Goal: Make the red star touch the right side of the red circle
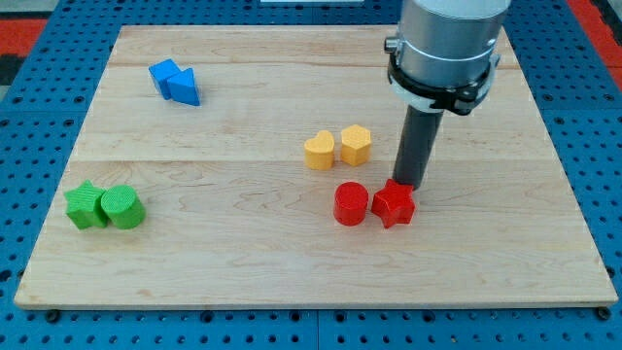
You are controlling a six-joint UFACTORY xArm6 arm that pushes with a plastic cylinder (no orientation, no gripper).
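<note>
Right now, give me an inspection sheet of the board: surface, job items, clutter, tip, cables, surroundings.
Surface: wooden board, flat, no marks seen.
Job's things: red star sits just to the view's right of the red circle; they look close or touching, cannot tell which.
Clutter: yellow heart beside yellow hexagon above the red pair; two blue blocks together at the view's top left, shapes unclear; green star touching green cylinder at the view's left.
Gripper: none; my tip rests at the red star's upper edge, behind it.
Cables: nothing seen.
Surroundings: blue perforated base around the board.
</note>
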